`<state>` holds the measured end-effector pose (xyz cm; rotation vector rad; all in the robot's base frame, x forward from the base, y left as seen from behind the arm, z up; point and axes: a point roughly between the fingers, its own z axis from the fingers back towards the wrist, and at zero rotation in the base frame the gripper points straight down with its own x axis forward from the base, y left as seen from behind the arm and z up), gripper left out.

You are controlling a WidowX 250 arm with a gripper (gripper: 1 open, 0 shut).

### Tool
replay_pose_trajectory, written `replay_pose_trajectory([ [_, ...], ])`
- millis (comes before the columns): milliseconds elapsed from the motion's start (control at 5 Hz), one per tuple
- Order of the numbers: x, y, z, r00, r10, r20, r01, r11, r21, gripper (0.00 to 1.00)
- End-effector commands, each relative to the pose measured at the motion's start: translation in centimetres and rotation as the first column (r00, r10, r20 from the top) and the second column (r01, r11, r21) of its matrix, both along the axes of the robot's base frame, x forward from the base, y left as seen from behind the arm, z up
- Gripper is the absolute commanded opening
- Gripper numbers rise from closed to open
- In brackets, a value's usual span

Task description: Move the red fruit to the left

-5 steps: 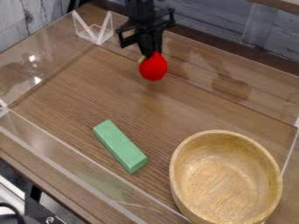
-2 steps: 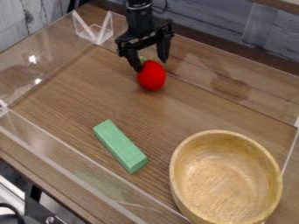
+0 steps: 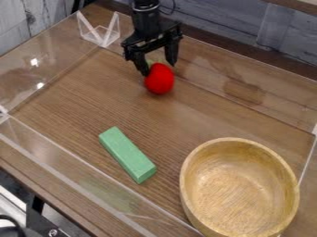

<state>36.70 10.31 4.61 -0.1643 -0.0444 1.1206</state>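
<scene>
The red fruit point(image 3: 160, 81) lies on the wooden table toward the back, a small red ball shape. My black gripper point(image 3: 152, 60) hangs pointing down just above and behind it, its two fingers spread wide to either side. The jaws stand open and hold nothing; the fruit rests below them on the table. I cannot tell whether a fingertip still touches the fruit's top.
A green rectangular block point(image 3: 128, 154) lies in the front middle. A large wooden bowl point(image 3: 240, 219) sits at the front right. Clear plastic walls point(image 3: 37, 69) fence the table on the left, front and back.
The gripper opened and let go of the red fruit, which now rests on the table slightly lower in view. The arm itself moved down a little.
</scene>
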Motion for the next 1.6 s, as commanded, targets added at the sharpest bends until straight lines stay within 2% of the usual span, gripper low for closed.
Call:
replay_pose_trajectory([
  [0, 0.5, 0.9, 1.3, 0.999, 0.022, 0.046, -0.023, 1.0, 0.018, 1.0],
  [200, 0.4, 0.9, 1.3, 0.998, 0.032, 0.049, -0.033, 0.999, 0.015, 1.0],
  [400, 0.4, 1.0, 0.8, 0.998, 0.038, 0.044, -0.039, 0.999, 0.018, 0.0],
  [1000, -0.9, 4.3, 3.9, 0.99, 0.121, 0.075, -0.119, 0.992, -0.036, 0.0],
  [1400, -2.1, 5.8, 4.3, 0.978, 0.198, 0.072, -0.195, 0.98, -0.043, 0.0],
])
